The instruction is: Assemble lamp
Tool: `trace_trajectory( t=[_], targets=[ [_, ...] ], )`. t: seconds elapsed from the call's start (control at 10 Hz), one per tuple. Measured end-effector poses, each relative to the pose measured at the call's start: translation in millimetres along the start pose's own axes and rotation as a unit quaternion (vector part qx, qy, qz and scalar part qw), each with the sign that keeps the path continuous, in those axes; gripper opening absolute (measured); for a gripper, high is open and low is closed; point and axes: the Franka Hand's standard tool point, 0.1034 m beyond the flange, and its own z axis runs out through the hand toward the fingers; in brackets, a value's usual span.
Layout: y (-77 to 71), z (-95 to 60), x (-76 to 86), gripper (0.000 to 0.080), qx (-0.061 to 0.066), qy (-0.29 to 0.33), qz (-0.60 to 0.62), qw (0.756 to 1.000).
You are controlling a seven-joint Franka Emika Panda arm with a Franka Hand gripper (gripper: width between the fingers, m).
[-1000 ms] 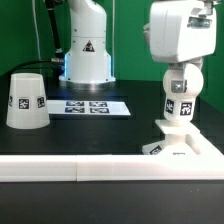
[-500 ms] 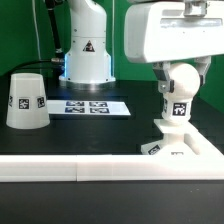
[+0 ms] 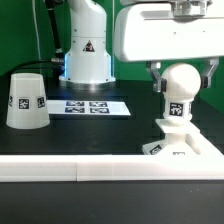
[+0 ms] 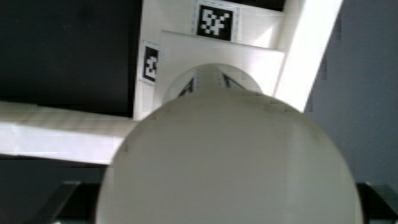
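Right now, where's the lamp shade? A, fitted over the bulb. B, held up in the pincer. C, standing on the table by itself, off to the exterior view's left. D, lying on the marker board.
C: the shade stands alone on the table, well apart from the bulb standing on the base.

Matte white all three: the shade point(image 3: 26, 100), the bulb point(image 3: 181, 88) and the base point(image 3: 182, 140), each wearing black-and-white square tags (blocky, checker-like); the marker board point(image 3: 88, 106) white with black tags, black table point(image 3: 105, 135), green backdrop point(image 3: 18, 30)
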Motion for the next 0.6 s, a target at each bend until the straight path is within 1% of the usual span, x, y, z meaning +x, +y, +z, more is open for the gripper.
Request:
trace_trajectory(
  t=[0.1, 0.3, 0.6],
  targets=[
    [1.1, -0.1, 0.1, 0.0577, -0.001, 0.000, 0.049, 0.999],
    [2.2, -0.1, 0.1, 0.0577, -0.001, 0.000, 0.086, 0.996],
    [4.1, -0.1, 0.1, 0.0577, -0.001, 0.000, 0.181, 0.983]
  ],
)
